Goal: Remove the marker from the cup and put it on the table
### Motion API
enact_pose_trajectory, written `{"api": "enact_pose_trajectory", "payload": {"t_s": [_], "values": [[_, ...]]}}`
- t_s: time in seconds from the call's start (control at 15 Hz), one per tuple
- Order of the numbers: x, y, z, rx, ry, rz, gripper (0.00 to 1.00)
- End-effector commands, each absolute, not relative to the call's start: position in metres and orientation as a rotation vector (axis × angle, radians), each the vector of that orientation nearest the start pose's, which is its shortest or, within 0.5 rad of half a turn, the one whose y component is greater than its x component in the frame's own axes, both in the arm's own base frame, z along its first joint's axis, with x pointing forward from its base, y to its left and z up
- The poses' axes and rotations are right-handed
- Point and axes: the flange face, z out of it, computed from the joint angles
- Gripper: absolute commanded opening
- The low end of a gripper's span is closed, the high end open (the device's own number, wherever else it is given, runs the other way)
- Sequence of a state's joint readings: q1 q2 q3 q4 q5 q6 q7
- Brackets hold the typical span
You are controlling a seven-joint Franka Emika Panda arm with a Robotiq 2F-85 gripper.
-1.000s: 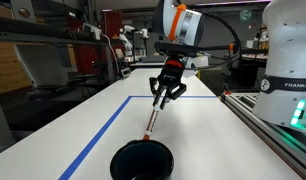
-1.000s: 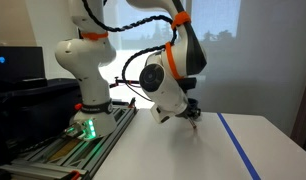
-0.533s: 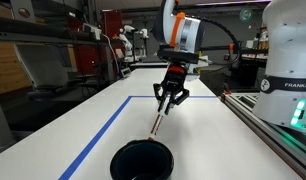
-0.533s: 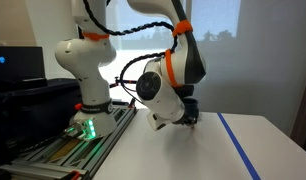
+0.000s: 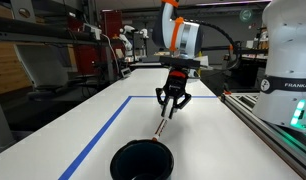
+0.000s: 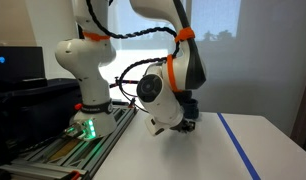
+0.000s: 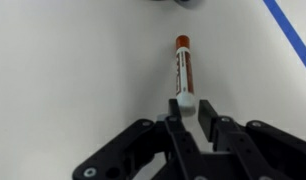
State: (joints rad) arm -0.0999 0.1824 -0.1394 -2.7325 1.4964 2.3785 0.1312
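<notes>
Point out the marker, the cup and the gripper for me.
marker (image 7: 183, 70): wrist view, middle of its body.
cup (image 5: 114, 160): in an exterior view, rim at the picture's left side.
gripper (image 5: 170, 109): in an exterior view, between its fingertips.

marker (image 7: 184, 72): I read smooth plastic, glossy at the orange-red end.
table (image 7: 73, 70): smooth matt white around the marker.
tape line (image 7: 291, 38): flat blue, matt.
cup (image 5: 141, 160): black, faint rim sheen.
gripper (image 7: 190, 112): matt black plastic.
</notes>
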Motion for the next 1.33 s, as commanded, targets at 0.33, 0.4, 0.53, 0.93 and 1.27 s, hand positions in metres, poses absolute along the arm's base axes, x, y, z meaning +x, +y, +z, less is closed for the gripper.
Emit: {"api": "enact_pose_trajectory", "payload": {"t_s": [0.33,0.4,0.53,0.93,1.27], "values": [[0.332,-0.054,0.160,-1.764,1.818,0.330,0.98],[0.332,-0.050,0.165,-1.798,1.800,0.311,1.00],[0.333,-0.044,0.174,-1.867,1.760,0.286,1.00],[0.362,-0.036,0.191,-2.149,1.582,0.219,1.00],[0.374,-0.037,0.208,-2.421,1.376,0.176,1.00]]}}
